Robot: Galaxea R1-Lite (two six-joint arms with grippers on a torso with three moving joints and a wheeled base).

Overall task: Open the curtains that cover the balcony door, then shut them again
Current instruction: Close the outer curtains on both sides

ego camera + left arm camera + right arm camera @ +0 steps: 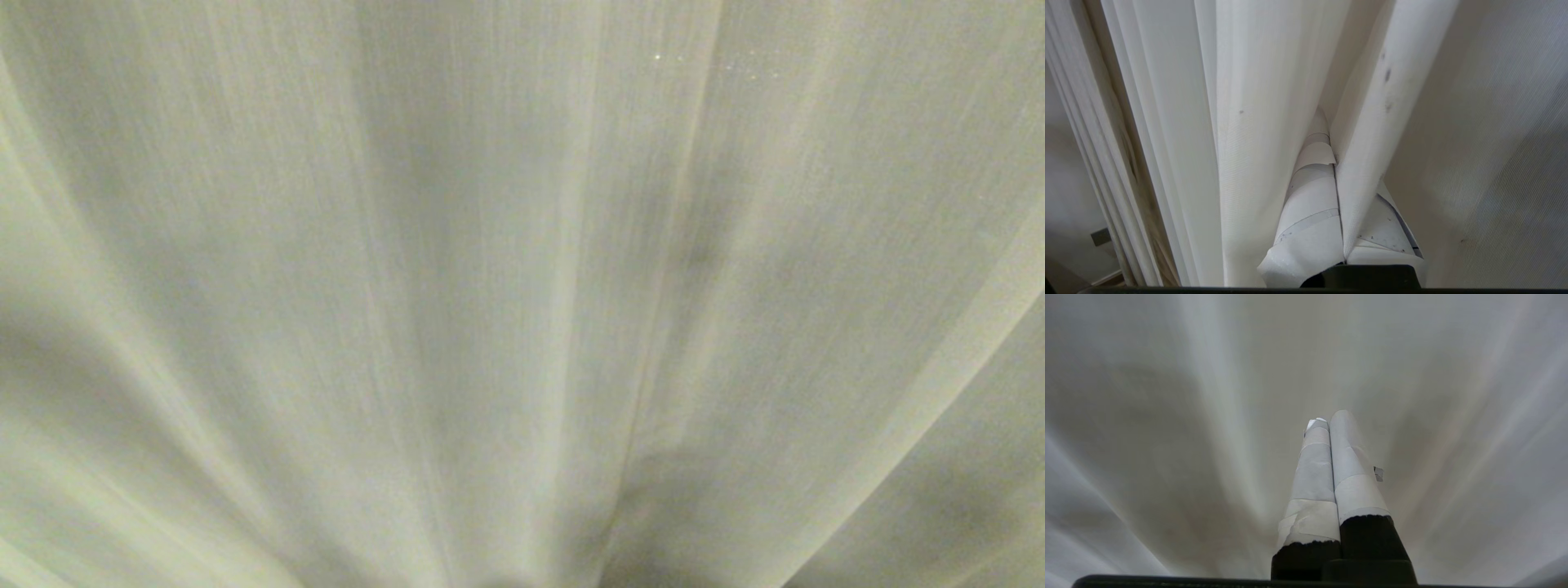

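- Curtains [522, 294] fill the whole head view, pleats fanning from 6 o'clock up to 12
- Left gripper [1331, 134] is clenched on a fold of the curtains, with cloth pinched between its taped fingers [1310, 196]
- Right gripper [1329, 420] has its fingers pressed together, grasping nothing, the tips pointing at the cloth

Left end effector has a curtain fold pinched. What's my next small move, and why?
Probably drag the left end effector sideways, keeping its grip: it is shut on a fold of the curtains, and cloth fills the head view with no glass showing. The right end effector is shut on nothing, facing cloth.
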